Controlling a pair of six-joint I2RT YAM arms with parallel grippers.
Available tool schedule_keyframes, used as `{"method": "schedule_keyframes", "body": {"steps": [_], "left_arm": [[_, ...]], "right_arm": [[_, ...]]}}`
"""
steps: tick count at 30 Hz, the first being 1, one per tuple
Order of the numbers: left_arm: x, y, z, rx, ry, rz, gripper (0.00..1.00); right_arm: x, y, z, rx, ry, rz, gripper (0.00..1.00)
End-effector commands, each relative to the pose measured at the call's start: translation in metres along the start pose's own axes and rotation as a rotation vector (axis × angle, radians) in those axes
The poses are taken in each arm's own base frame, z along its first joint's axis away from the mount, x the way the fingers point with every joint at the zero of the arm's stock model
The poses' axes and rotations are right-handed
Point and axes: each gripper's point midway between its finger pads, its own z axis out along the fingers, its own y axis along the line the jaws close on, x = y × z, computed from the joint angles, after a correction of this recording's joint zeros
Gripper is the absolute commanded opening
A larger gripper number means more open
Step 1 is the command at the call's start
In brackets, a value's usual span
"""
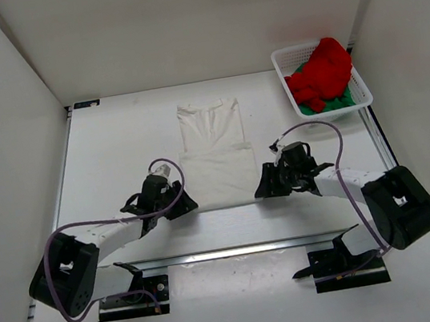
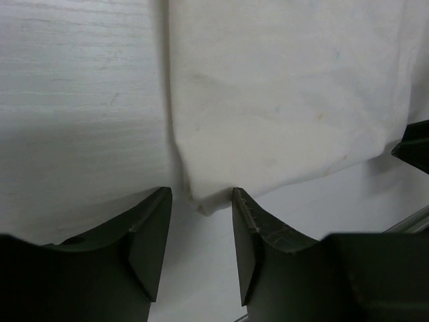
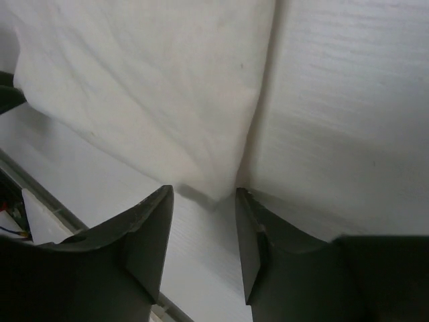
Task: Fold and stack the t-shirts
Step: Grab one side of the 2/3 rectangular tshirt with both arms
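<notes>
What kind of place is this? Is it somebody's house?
Probably a robot test booth, not a house: plain white walls box in a white table, and a black-and-white left arm and black-and-white right arm flank a white cloth t-shirt.

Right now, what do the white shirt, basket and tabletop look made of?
White t-shirt: soft matte cloth; it creases and lies limp.
Basket: probably white plastic; rigid open mesh walls.
Table: hard matte white board with faint grain lines; material unclear.
</notes>
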Motion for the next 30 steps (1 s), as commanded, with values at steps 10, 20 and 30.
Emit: {"method": "schedule_keyframes", "body": {"steps": [10,20,30], "left_arm": [[0.014,0.006,0.002,-0.058,0.048,0.012,0.08],[0.049,0.013,-0.066,-0.036,0.108,0.030,0.00],[-0.117,-0.105,-0.092,0.220,-0.204,0.005,0.00]], "right_arm": [[0.004,0.006,0.010,0.007,0.026,-0.019,0.01],[0.095,0.043,-0.037,-0.003,0.131,-0.056,0.00],[-0.093,0.087,-0.076,-0.038,-0.196,-0.146,0.01]]}}
